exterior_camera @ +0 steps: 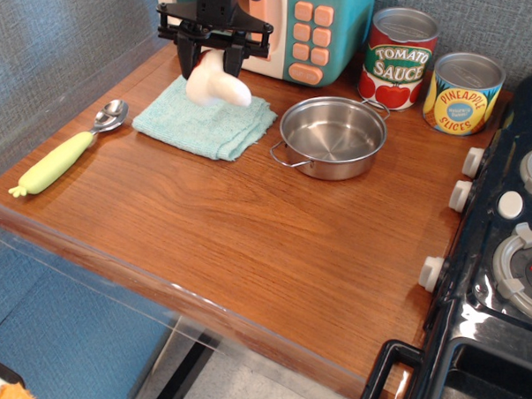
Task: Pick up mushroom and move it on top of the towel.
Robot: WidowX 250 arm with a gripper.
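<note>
The white plush mushroom (215, 82) hangs in my gripper (211, 63), which is shut on its upper part. It is held over the far part of the light teal towel (203, 123), low above the cloth or just touching it; I cannot tell which. The towel lies flat at the back left of the wooden counter (265, 226). The mushroom's reddish-brown top shows a little between the fingers.
A toy microwave (295, 28) stands right behind the gripper. A steel pot (332, 137) sits just right of the towel. A yellow-green-handled spoon (63, 153) lies left of it. Two cans (431, 70) stand at the back right; a black toy stove (508, 228) fills the right edge.
</note>
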